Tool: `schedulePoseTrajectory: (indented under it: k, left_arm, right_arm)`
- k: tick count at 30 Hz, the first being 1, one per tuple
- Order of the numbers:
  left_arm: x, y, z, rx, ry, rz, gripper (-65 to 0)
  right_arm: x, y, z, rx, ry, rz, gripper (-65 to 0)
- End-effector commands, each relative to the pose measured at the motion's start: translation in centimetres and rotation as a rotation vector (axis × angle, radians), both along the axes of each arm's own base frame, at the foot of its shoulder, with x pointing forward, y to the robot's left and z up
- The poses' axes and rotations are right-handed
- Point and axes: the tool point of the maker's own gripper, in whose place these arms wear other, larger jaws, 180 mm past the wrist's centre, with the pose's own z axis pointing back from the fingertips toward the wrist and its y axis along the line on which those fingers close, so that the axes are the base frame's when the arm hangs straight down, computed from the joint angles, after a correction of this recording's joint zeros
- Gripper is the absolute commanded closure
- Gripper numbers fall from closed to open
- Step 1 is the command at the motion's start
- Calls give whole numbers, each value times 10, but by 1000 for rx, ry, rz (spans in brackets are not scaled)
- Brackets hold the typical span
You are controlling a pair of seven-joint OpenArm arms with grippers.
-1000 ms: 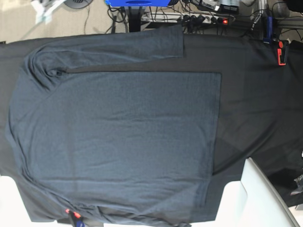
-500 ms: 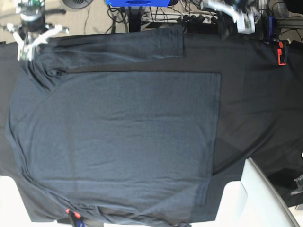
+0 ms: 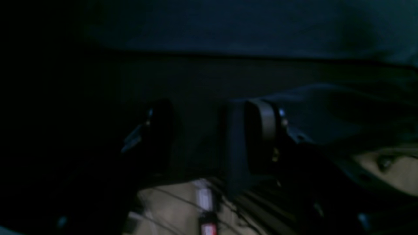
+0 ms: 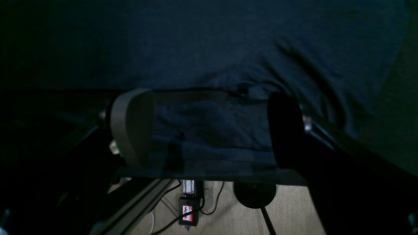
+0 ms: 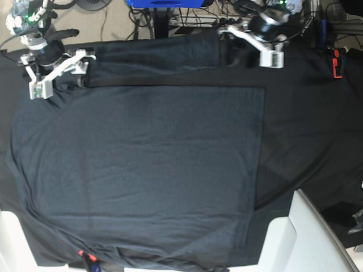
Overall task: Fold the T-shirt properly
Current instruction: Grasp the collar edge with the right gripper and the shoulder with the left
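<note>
The T-shirt (image 5: 142, 158) lies flat on the black tablecloth (image 5: 306, 130), collar end at the left and hem at the right, with one long sleeve (image 5: 164, 56) along the far edge. My right gripper (image 5: 59, 76) is open at the shoulder end of that sleeve; in the right wrist view its jaws straddle bunched sleeve fabric (image 4: 209, 130). My left gripper (image 5: 249, 48) is open just past the sleeve cuff; in the left wrist view (image 3: 209, 137) the cuff (image 3: 326, 104) lies against its right finger (image 3: 261, 130). The view is too dark to tell whether fabric lies between the jaws.
A red clamp (image 5: 337, 62) grips the tablecloth at the far right. Another red and blue clamp (image 5: 88, 258) sits at the near edge. White blocks stand at the near right (image 5: 306, 238) and near left (image 5: 8, 238). Cables and a power strip (image 5: 249, 22) lie on the floor behind.
Both arms have come up and in from the far edge over the table. The right gripper moved in to the sleeve's shoulder end, the left gripper to the cuff end.
</note>
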Motion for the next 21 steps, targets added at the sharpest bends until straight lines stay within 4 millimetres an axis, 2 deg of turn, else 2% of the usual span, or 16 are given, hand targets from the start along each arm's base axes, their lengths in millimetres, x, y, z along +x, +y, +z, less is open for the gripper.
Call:
schedulePoseTrajectory:
  k: [1,6,10,15,18,20,21]
  left_arm:
    - [-2,-4,-1,-17,11,-9,-339]
    - [-9,-24,-24,-72,96,-25,-346]
    - [-9,-27,-37,-84,123,-6,-342]
    - [-7,-34,-46,-98,140,-2,-337]
    - [-12,-54,-51,-122,162,-48,-332]
    - [-14,-60,-55,-128,173,-65,-285]
    - [-16,-62,-58,-130,183,-67,-230]
  right_arm:
    - [5,-9,8,-17,-34,-12,-509]
    - [5,-29,5,-40,-27,-60,-509]
    - [2,-45,3,-61,-21,-99,-510]
    - [0,-55,5,-76,-22,-122,-510]
    - [0,-60,6,-84,-24,-133,-510]
    - [-1,-64,6,-90,-24,-142,-510]
    - [-1,-67,7,-93,-27,-153,-510]
